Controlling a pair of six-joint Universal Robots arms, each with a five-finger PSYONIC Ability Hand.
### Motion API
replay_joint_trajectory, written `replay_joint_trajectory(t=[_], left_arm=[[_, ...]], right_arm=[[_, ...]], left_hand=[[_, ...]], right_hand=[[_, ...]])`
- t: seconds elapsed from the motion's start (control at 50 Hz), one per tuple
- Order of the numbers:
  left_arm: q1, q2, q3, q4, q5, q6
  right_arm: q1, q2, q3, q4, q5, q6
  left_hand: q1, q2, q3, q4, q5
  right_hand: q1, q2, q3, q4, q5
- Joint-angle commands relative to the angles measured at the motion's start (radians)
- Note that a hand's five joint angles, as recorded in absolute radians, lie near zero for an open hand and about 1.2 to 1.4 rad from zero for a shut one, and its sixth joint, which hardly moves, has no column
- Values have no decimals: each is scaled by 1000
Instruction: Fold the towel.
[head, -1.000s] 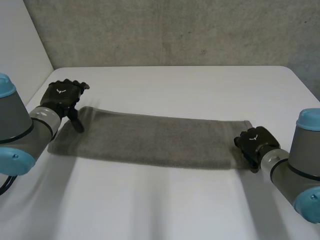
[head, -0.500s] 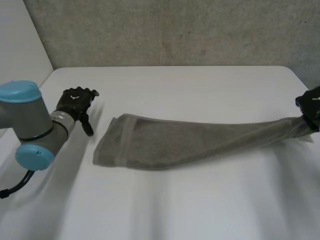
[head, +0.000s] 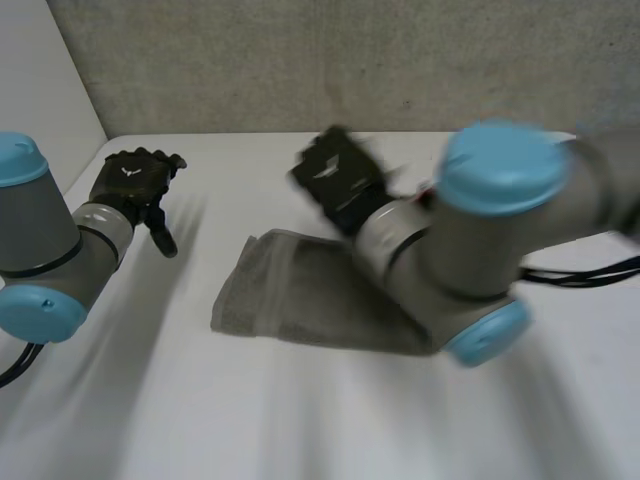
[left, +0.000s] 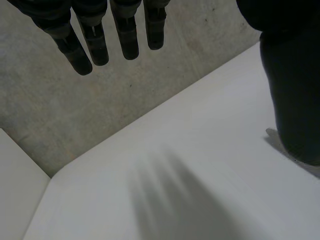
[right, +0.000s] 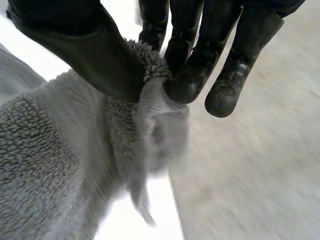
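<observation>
**Towel end carried across for the fold**

Towel (head: 290, 295) lies near the middle of the table (head: 300, 420). Its near-left corner is flat, and its right part is hidden under the right arm (head: 480, 230), which reaches across it. The right hand (head: 335, 182) is above the towel's far edge, toward the left end, and pinches a bunch of cloth between thumb (right: 95, 50) and fingers (right: 187, 80). It probably holds the end high so that it clears the layer below and can be laid over the other end.

The left hand (head: 135, 178) hangs beside the towel's left end, apart from it, with its fingers straight and spread and nothing in them. Most likely it is kept clear of the fold, within reach if the cloth needs pinning.

The head view gives the layout: which end is lifted, where the arms cross, and how much towel lies flat. It cannot settle the grip. The right wrist view does, showing the hem rolled tight between thumb and fingers with a loose tail hanging below. The left wrist view shows bare table under the left palm, which confirms that this hand holds nothing.
</observation>
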Motion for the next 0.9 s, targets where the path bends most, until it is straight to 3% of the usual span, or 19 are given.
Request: replay_joint_trajectory(t=[0.02, 0.04, 0.06, 0.1, 0.14, 0.24, 0.32, 0.42, 0.6, 0.66, 0.76, 0.9], left_arm=[[-6, 32, -35, 3, 2, -1], [-7, 32, -39, 3, 3, -1], [-7, 32, -39, 3, 3, -1], [-10, 32, -45, 3, 5, -2], [-12, 32, -47, 3, 5, -2], [-21, 31, -47, 5, 6, -2], [-58, 31, -42, 5, 6, -2], [-98, 31, -41, 5, 8, -2], [-178, 31, -38, 5, 6, -2], [-205, 31, -38, 5, 3, -2], [-219, 31, -45, 5, 0, -2], [-213, 31, -47, 5, 0, -2]], right_arm=[[112, 197, -110, 2, -6, -7], [112, 209, -116, 2, -7, -2], [112, 210, -116, 2, -7, -2], [100, 205, -114, 4, -6, 28], [97, 191, -108, 7, -4, 68], [68, 58, -40, 24, 8, 260], [-64, -89, 103, 54, 11, 387], [-129, -169, 292, 104, -1, 404], [-225, -174, 532, 24, -2, 397], [-238, -162, 575, -17, 5, 395], [-261, -120, 581, -19, 30, 392], [-273, -129, 581, -16, 71, 354]], left_hand=[[-78, -66, -53, -73, -207], [-78, -66, -53, -73, -207], [-78, -66, -53, -73, -207], [-78, -66, -53, -73, -207], [-78, -66, -53, -73, -207], [-78, -66, -53, -73, -207], [-78, -66, -53, -73, -207], [-78, -66, -53, -73, -207], [-78, -66, -53, -73, -207], [-78, -66, -53, -73, -207], [-78, -66, -53, -73, -207], [-78, -66, -53, -73, -207]], right_hand=[[-42, -20, -68, -59, -56], [-448, -427, -475, -466, -463], [-453, -431, -479, -470, -467], [-1078, -1057, -1105, -1096, -1092], [-1150, -1129, -1176, -1167, -1164], [-1150, -1129, -1176, -1167, -1164], [-1150, -1129, -1176, -1167, -1164], [-1150, -1129, -1176, -1167, -1164], [-1119, -1098, -1145, -1136, -1133], [-975, -954, -1002, -993, -989], [-533, -511, -559, -550, -547], [-502, -481, -529, -520, -517]])
